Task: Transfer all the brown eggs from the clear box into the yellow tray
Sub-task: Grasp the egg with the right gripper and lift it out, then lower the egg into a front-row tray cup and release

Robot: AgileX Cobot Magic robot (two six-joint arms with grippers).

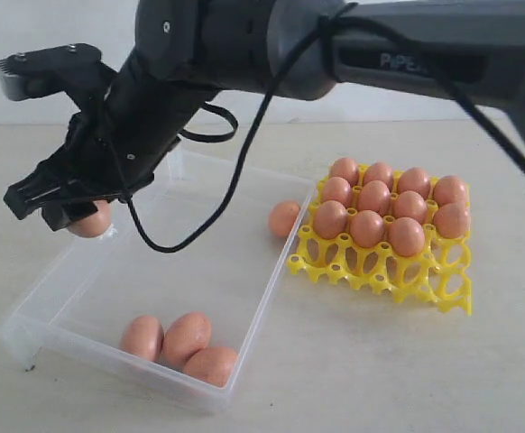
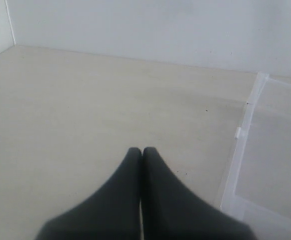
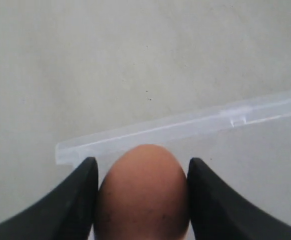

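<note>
Exterior view first, and the count is sixteen brown eggs. Eleven sit in the yellow tray [image 1: 380, 271], an openwork plastic grid with raised pegs standing just beside the clear box [image 1: 261, 298], its row on the camera's side unfilled. Three smooth tan eggs [image 1: 186, 338] huddle, touching, in the box's corner closest to the camera. A single egg [image 1: 284, 218] lies inside the box at the corner next to the tray. The sixteenth, the held egg [image 1: 96, 223], is at the box's wall on the side away from the tray, pinched in the right gripper [image 1: 73, 213], whose dark arm reaches across above the box. The box is one shallow transparent rectangle with low walls and rounded corners, resting on a pale matte table [image 1: 380, 379]. Left wrist view now: the left gripper [image 2: 141, 151] has its two black tapered fingers pressed together on nothing, over bare table beside the box rim [image 2: 239, 134]. Right wrist view: the right gripper [image 3: 141, 162] has its jaws clamped on both sides of the reddish-brown oval egg [image 3: 143, 195], with the box's clear rim [image 3: 185, 125] just past it.
</note>
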